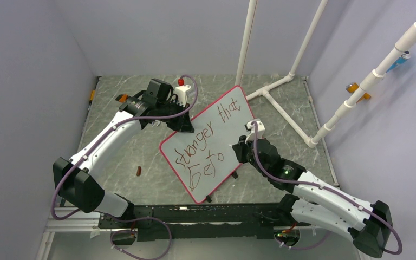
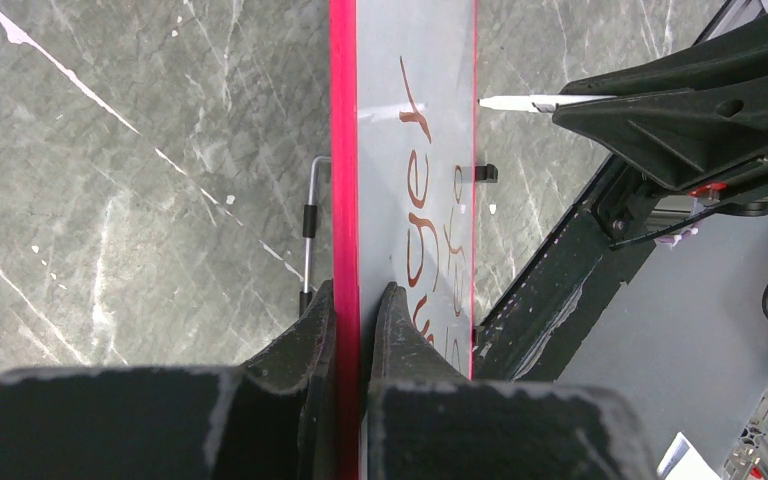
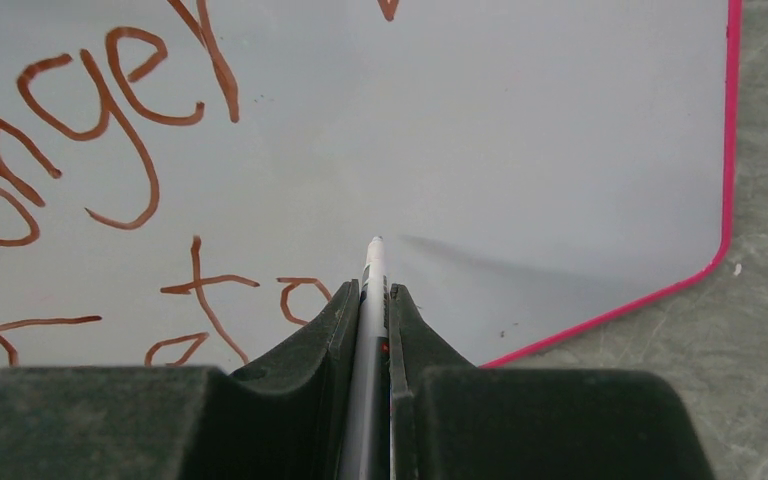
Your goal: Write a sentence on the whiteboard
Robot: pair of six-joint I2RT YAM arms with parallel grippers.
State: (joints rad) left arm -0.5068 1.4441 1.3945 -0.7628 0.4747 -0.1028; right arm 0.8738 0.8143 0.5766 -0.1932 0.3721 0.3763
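The whiteboard [image 1: 225, 138], white with a pink-red rim, stands tilted over the middle of the table. The sentence [image 1: 197, 143], in dark-red handwriting, reads "stronger that Beto" in two lines. My left gripper [image 1: 187, 125] is shut on the board's upper-left rim [image 2: 344, 150], with one finger on each face [image 2: 355, 300]. My right gripper [image 1: 241, 149] is shut on a white marker [image 3: 373, 268], its jaws [image 3: 372, 295] tight round the barrel. The marker's tip sits at or just off the bare board [image 3: 560, 150], right of the last letter "o" [image 3: 305, 298]. That tip [image 2: 510, 102] also shows in the left wrist view.
A white pipe frame [image 1: 281, 103] stands at the back right. A small red-brown object [image 1: 138, 171] lies on the marbled table left of the board. Black clips [image 1: 208, 199] sit on the board's near edge. A thin metal stand wire [image 2: 310, 220] hangs behind the board.
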